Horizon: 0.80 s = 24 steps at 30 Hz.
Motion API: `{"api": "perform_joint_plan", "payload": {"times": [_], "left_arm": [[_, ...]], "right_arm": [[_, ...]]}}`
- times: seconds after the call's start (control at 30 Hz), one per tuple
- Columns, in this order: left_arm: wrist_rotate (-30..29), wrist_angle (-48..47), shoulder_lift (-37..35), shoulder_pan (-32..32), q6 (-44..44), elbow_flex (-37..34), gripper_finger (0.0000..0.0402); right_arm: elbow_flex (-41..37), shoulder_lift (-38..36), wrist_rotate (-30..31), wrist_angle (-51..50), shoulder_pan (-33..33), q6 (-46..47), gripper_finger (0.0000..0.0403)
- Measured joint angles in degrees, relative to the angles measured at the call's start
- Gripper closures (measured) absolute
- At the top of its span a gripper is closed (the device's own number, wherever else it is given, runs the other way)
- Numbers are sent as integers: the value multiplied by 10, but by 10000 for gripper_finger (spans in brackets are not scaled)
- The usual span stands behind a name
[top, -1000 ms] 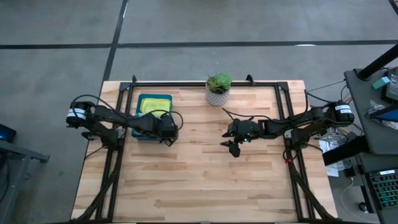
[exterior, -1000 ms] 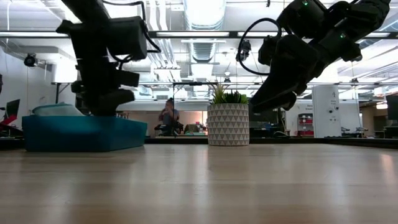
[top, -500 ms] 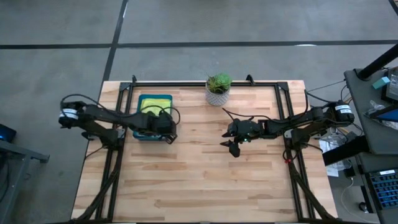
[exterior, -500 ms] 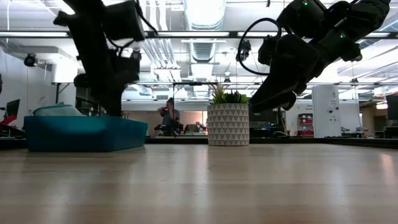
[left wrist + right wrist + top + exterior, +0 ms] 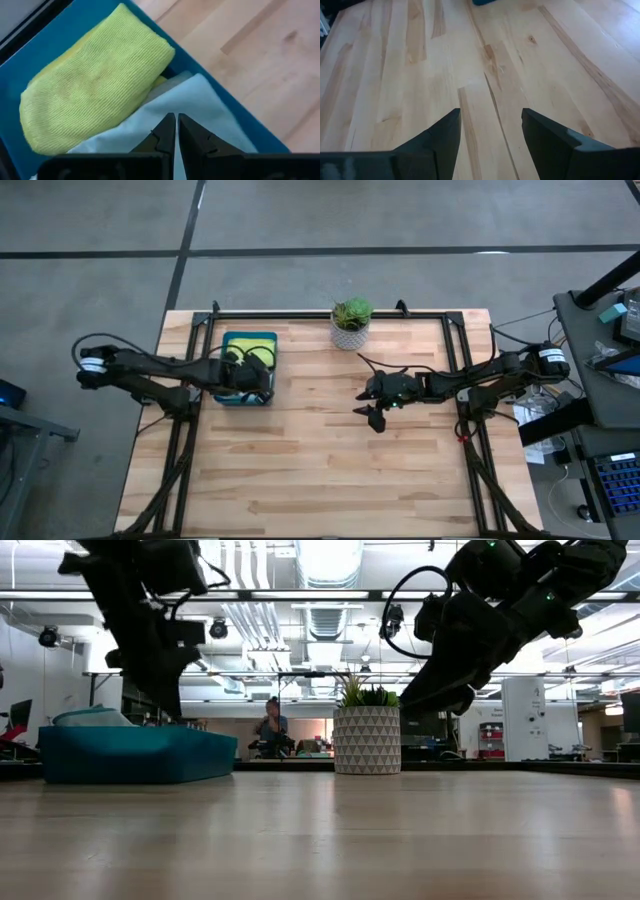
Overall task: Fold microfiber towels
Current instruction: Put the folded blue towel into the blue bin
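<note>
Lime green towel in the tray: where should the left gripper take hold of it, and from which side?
Probably from above, pinching the rounded folded end of the lime green towel. It lies topmost in the teal tray, bulging over a pale towel, and the tray walls block any sideways approach. The left gripper, now shut above the pale towel, would have to open first.

Overhead looking down, table-level facing room, both sharing planter (image 5: 351, 323), wrists close

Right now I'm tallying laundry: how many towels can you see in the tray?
2: a lime green towel bunched in the blue tray, and a pale towel beside and partly beneath it. More may lie hidden underneath.
</note>
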Motion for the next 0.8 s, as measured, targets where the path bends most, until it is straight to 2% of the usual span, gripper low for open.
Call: {"api": "perform_joint_plan", "payload": {"times": [0.13, 0.27, 0.33, 0.43, 0.6, 0.7, 0.8], "left_arm": [[-15, 49, 18, 0, -14, -30, 395], [-17, 47, 29, 0, -16, -28, 395], [-14, 19, 28, 0, -14, -14, 395], [-4, -78, 19, 0, -12, 14, 395], [77, -229, 8, 0, 9, 38, 395], [116, -246, 4, 0, 16, 26, 395], [121, -246, 6, 0, 16, 14, 395]], "right_arm": [[0, 0, 0, 9, 0, -5, 204], [0, 0, 0, 17, 0, -6, 204], [0, 0, 0, 16, 0, -10, 204], [0, 0, 0, 15, 0, -13, 204], [0, 0, 0, 16, 0, -13, 204], [0, 0, 1, 16, 0, -16, 204], [0, 0, 3, 18, 0, -19, 204]]}}
